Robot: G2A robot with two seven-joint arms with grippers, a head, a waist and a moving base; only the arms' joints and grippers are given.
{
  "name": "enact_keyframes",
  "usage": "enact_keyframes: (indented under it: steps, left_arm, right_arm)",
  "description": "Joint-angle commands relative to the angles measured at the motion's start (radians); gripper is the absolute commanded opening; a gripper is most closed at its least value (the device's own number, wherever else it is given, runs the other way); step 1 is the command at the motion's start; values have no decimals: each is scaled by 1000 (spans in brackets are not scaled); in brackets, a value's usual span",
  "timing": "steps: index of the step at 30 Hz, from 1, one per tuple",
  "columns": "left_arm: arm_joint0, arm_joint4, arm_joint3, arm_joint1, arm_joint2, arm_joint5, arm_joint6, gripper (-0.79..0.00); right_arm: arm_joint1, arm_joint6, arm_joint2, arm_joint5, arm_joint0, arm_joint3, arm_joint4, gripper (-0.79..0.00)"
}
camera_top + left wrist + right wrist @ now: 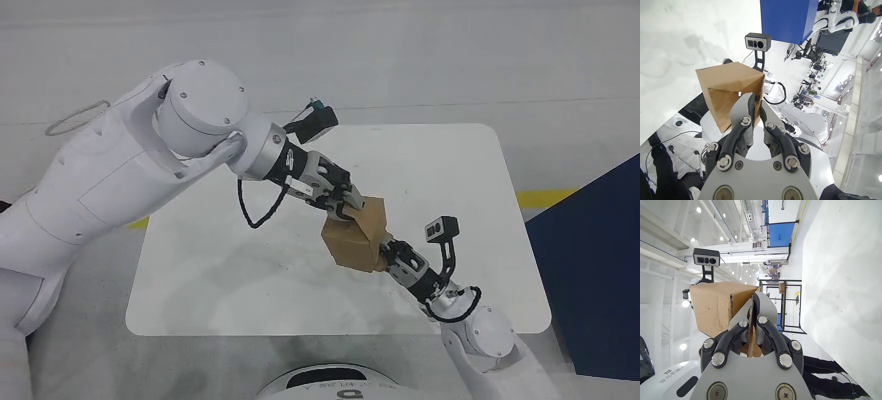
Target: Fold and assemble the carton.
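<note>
Carton [357,240] between left claw [756,102], right claw [754,300]

White tbl [200,280] w/ rounded corners, blue partition [600,280] nr it, yellow floor stripe [545,197] between them

1. Carton [358,240]: brown corrugated cardboard, matt, creased and scuffed. Its raw fluted edge shows at mid-frame in the right wrist view.
2. Table [230,270]: white and smooth, with a faint sheen.
3. Left gripper [756,98]: fingers [740,111] of satin silver metal, pads [752,106] black, ribbed and rubbery.
4. Left arm's shell [110,190], upper left: glossy white plastic.
</note>
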Motion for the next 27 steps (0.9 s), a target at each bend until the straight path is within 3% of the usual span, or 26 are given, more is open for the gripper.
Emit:
enact_keyframes:
  steps: [1,5,7,8,12,27]
  left_arm:
    - [-8,11,0,-6,7,10,-11,-727]
    - [-25,31,-3,-13,24,21,-21,-674]
    - [-38,36,-6,-14,37,25,-17,-625]
    - [-45,34,-6,-14,43,27,-16,-554]
    - [-76,31,-15,-7,76,36,-7,-465]
    - [-253,-62,-60,53,199,50,8,-453]
  right_arm:
    - [0,3,2,-4,-1,2,5,-785]
    - [1,7,5,-6,-1,4,9,-785]
    - [2,6,6,-7,-2,4,11,-785]
    - [2,7,6,-8,-2,4,11,-785]
    - [3,7,8,-8,-3,3,13,-785]
    - [4,5,9,-16,-8,5,19,-785]
